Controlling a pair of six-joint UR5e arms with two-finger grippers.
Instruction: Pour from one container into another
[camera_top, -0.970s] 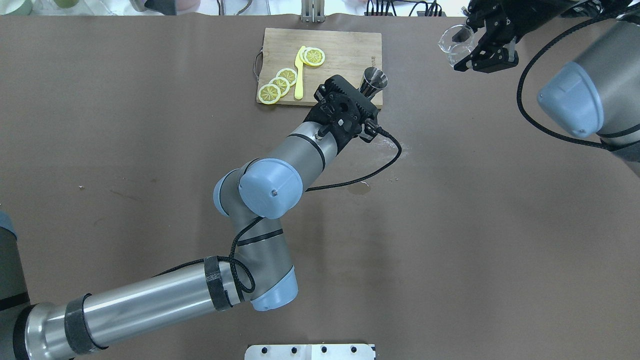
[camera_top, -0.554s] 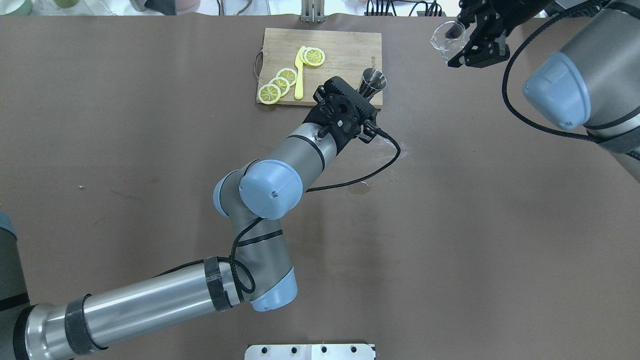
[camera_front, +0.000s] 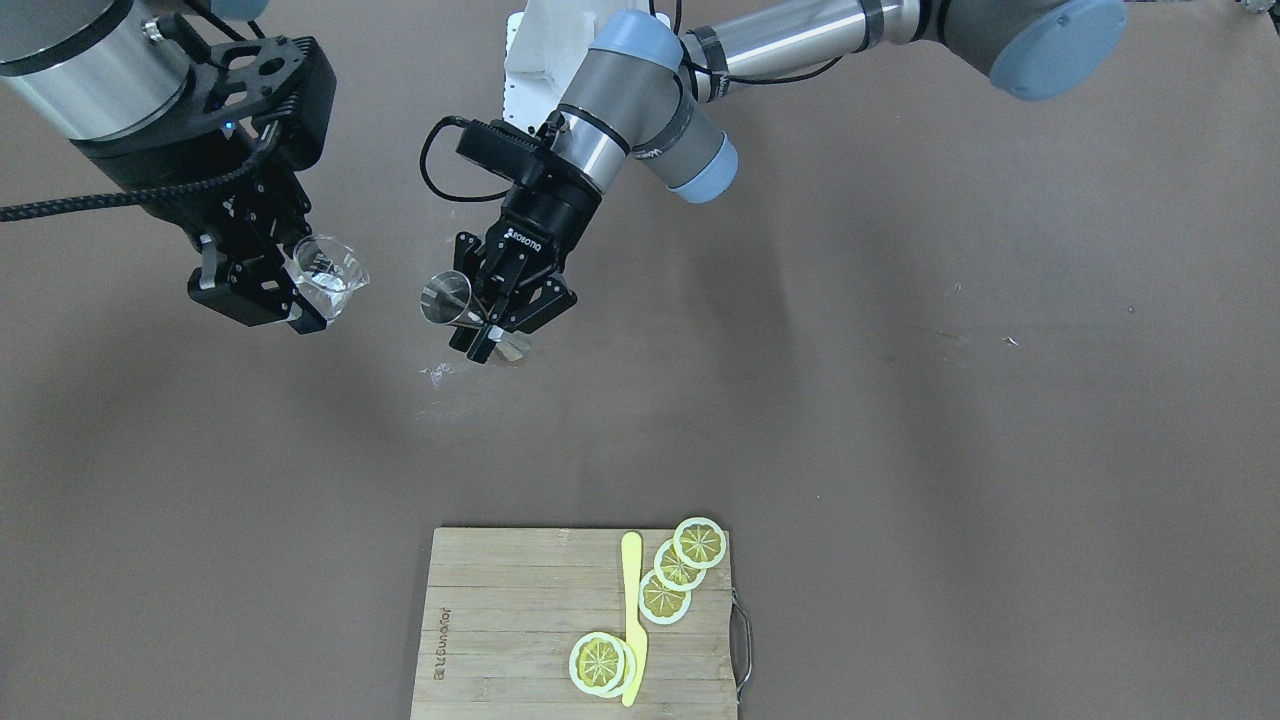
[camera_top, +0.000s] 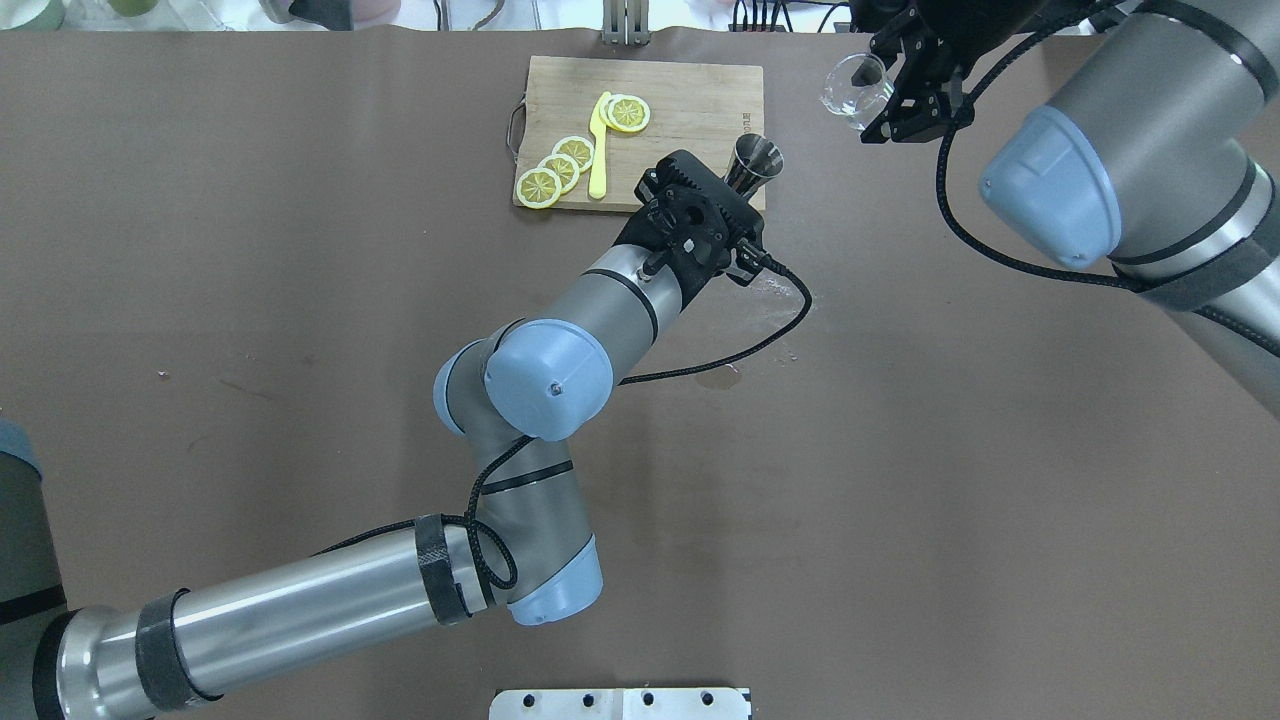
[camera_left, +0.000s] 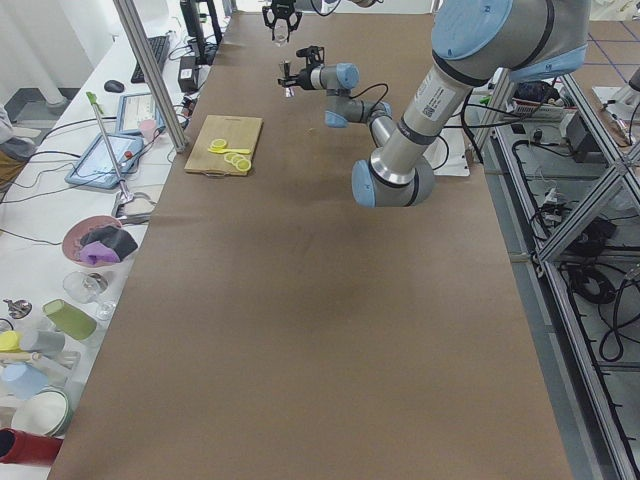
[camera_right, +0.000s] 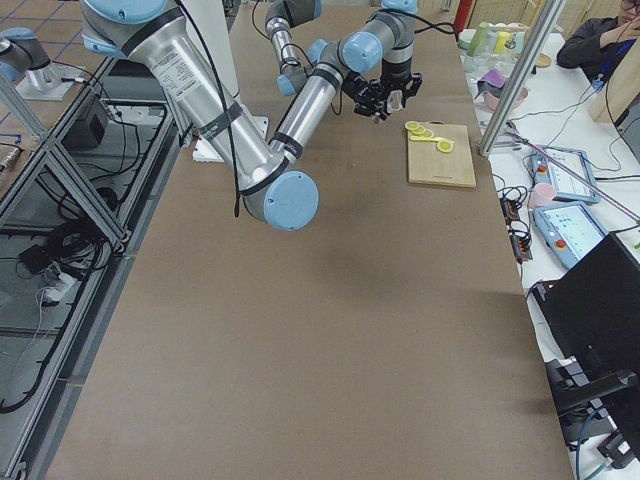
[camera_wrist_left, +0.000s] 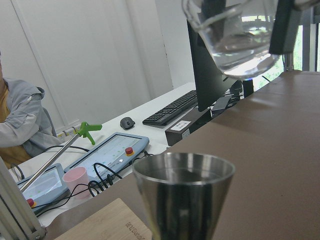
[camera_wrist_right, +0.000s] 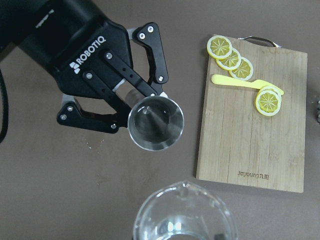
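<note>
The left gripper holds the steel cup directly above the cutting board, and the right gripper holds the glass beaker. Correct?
Not fully. The right wrist-mounted view shows the left gripper holding the steel cup above the table beside the cutting board, not above it. The right gripper holds the glass beaker.

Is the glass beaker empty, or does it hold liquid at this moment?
It holds liquid: the left wrist view shows clear liquid pooled in the bottom of the glass beaker.

Wooden cutting board (camera_top: 690, 100) sits at the far edge of my brown surface (camera_top: 300, 250). Yellow plastic knife (camera_top: 598, 170) lies flat on it, lemon slices (camera_top: 560, 170) overlapping alongside. Small wet stain (camera_top: 720, 377) mid-surface. I see a keyboard (camera_wrist_left: 172, 107), mouse (camera_wrist_left: 128, 122) and pink cup (camera_wrist_left: 76, 177) on the white side desk.
</note>
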